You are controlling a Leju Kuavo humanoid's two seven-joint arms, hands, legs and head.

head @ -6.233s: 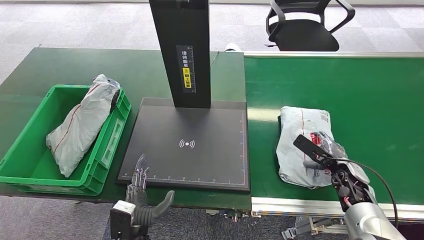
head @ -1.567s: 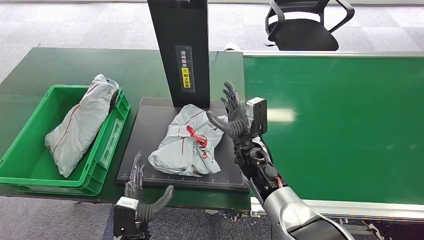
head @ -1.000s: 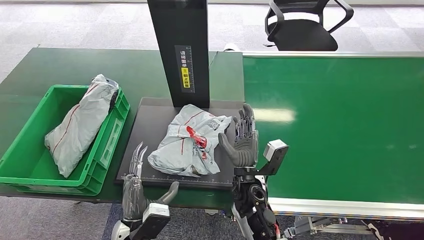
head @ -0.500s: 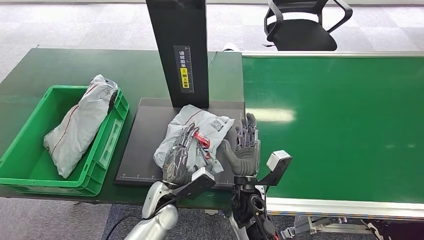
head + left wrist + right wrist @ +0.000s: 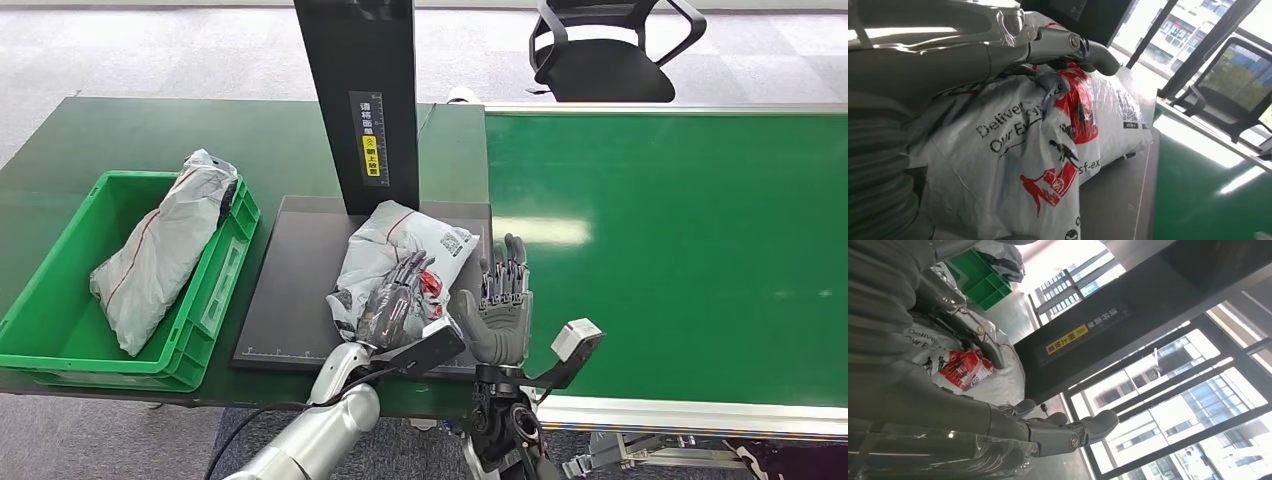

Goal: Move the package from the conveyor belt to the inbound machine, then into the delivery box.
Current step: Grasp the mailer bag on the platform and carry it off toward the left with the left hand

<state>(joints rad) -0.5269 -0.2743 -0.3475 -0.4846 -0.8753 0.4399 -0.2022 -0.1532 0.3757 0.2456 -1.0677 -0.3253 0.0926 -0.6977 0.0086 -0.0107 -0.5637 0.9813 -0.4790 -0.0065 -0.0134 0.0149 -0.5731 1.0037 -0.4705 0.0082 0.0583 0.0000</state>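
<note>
Your package (image 5: 405, 250) lies on the scanner pad (image 5: 300, 290), just in front of the black post (image 5: 360, 100). Your left hand (image 5: 395, 305) rests on its near end, fingers (image 5: 1073, 45) over the top of the bag; whether they actually clamp it, you cannot tell. Your right hand (image 5: 503, 315) stands upright just beside the package, fingers apart, holding nothing. Another bag (image 5: 160, 250) sits in the green crate (image 5: 60, 340) on the worktop (image 5: 150, 130).
</note>
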